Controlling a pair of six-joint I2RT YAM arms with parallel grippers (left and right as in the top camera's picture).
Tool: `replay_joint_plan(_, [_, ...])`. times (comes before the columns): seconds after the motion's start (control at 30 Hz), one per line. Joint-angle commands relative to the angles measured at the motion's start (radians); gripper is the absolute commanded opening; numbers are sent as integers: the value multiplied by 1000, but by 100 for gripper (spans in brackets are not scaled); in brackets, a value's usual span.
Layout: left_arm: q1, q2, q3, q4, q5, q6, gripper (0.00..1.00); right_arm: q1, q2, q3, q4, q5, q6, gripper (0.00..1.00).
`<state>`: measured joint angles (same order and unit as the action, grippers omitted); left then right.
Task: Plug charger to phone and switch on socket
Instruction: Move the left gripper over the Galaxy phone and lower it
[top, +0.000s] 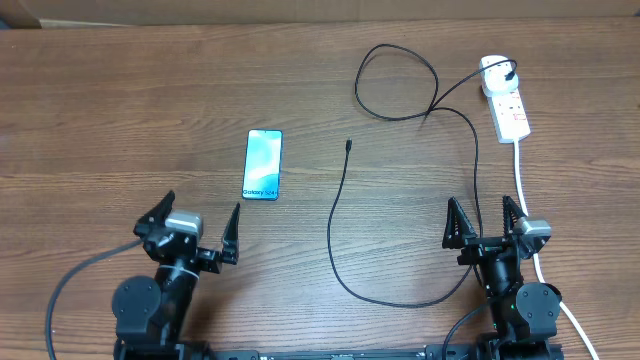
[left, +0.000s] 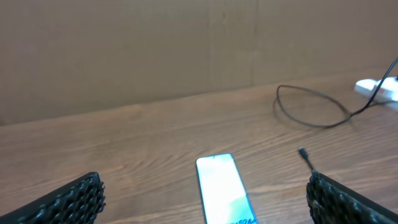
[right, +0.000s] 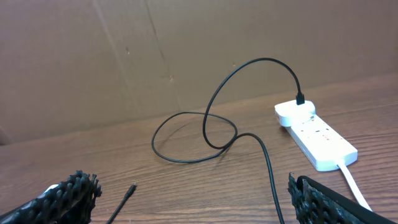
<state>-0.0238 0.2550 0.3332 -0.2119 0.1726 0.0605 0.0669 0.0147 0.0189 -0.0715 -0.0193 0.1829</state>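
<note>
Lying screen-up: phone (top: 263, 165); charger tip (top: 347, 147) well apart; left gripper (top: 201, 213), right gripper (top: 479, 206) jaws wide, empty.

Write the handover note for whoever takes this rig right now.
Left gripper: open, empty, near the phone.
Right gripper: open, empty, above the charger cable.
Phone: screen up, left of centre.
Charger: tip loose on the table right of the phone, apart from it; plug in the socket, far right.
Done: nothing gripped yet.
Left: tip into phone, switch socket on.
</note>
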Motion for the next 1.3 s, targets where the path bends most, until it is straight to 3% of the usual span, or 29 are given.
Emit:
replay_joint_plan(0.0, [6, 82, 95, -7, 61, -45, 100, 6, -11, 45, 3, -8, 0, 100])
replay_joint_plan(0.23, [6, 328, 309, -131, 136, -45, 100, 6, 11, 161, -104, -35, 0, 100])
replay_joint_plan(0.5, [6, 626, 662, -423, 143, -42, 99, 6, 131, 390, -295, -35, 0, 100])
replay_joint_plan(0.9, [6, 971, 1150, -870, 142, -38, 100, 6, 531, 850, -626, -108, 0, 100])
replay_joint_plan(1.27, [4, 1040, 1194, -908, 163, -89, 100, 6, 985, 1378, -1077, -160, -1, 100])
